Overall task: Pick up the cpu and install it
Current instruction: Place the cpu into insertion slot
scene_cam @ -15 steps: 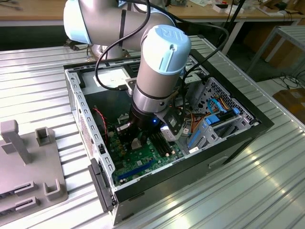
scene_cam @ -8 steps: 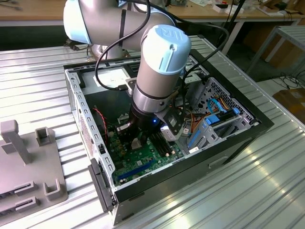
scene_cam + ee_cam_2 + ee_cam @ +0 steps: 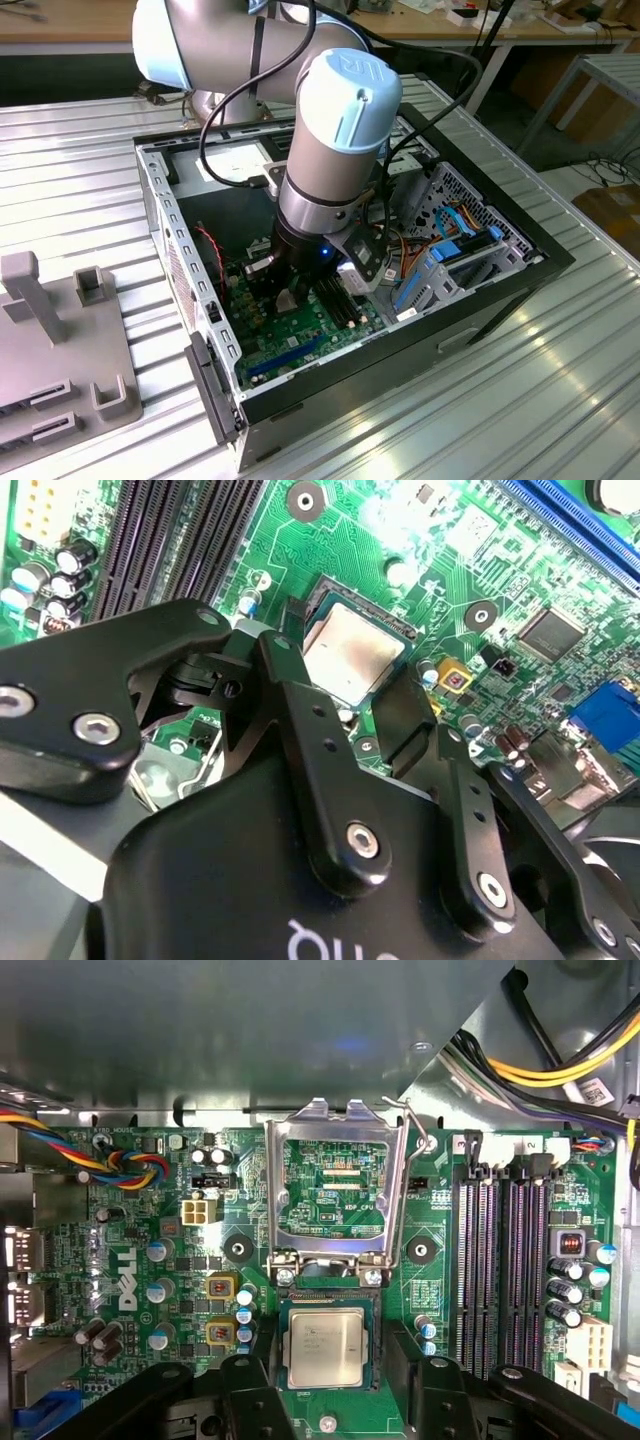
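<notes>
**Now the cpu is lying in the socket**

Here the cpu [image 3: 322,1348] is lying flat in the socket [image 3: 374,1345] on the board [image 3: 185,1305], inside the case [image 3: 170,250]. The metal frame [image 3: 273,1190] is standing up behind it, so the top of the chip is showing. The gripper [image 3: 330,1365] is hanging right over the chip with its fingers [image 3: 245,1390] spread apart, one on each side. In the first wrist view a bit of the socket is showing between each finger and the chip, so I am guessing the fingers are not squeezing it.

The chip is looking thin, flat and stiff, and it is likely very light. Its silver top is looking smooth, so it may be slippery. The underside is probably easy to hurt, so it is asking for a soft touch. The best place to hold it is by two opposite edges, keeping it level, and never by the flat top.
</notes>
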### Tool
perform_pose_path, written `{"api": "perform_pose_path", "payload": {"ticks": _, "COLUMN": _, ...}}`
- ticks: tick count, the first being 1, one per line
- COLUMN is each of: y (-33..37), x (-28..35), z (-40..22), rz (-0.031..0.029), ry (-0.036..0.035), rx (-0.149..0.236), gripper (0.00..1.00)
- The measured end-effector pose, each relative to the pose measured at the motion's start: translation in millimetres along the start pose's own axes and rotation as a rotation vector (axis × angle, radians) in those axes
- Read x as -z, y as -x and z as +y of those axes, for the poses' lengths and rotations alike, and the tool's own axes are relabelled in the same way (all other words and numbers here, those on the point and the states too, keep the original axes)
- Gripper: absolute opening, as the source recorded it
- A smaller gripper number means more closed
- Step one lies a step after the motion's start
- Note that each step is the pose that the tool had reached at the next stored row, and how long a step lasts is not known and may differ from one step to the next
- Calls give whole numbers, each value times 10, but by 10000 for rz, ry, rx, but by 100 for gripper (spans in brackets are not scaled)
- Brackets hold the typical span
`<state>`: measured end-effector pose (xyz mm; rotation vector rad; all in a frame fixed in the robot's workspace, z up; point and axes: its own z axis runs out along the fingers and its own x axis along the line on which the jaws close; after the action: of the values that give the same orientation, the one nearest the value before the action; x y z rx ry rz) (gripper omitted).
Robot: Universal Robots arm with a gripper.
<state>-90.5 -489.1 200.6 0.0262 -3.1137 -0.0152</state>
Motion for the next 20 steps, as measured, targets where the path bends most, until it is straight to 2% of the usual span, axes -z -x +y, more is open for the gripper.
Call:
{"api": "perform_pose_path", "payload": {"ticks": 15, "y": -18, "x": -4, "z": 2, "rz": 5, "ry": 3, "rx": -9, "gripper": 54}}
{"api": "perform_pose_path", "payload": {"ticks": 16, "y": -18, "x": -1, "z": 2, "rz": 7, "ry": -1, "rx": -9, "gripper": 53}}
{"api": "perform_pose_path", "payload": {"ticks": 17, "y": -18, "x": 1, "z": 2, "rz": 6, "ry": 1, "rx": -8, "gripper": 46}}
{"api": "perform_pose_path", "payload": {"ticks": 18, "y": -18, "x": 2, "z": 2, "rz": 5, "ry": 3, "rx": -8, "gripper": 44}}
{"api": "perform_pose_path", "payload": {"ticks": 20, "y": -18, "x": 2, "z": 2, "rz": 5, "ry": 5, "rx": -8, "gripper": 44}}
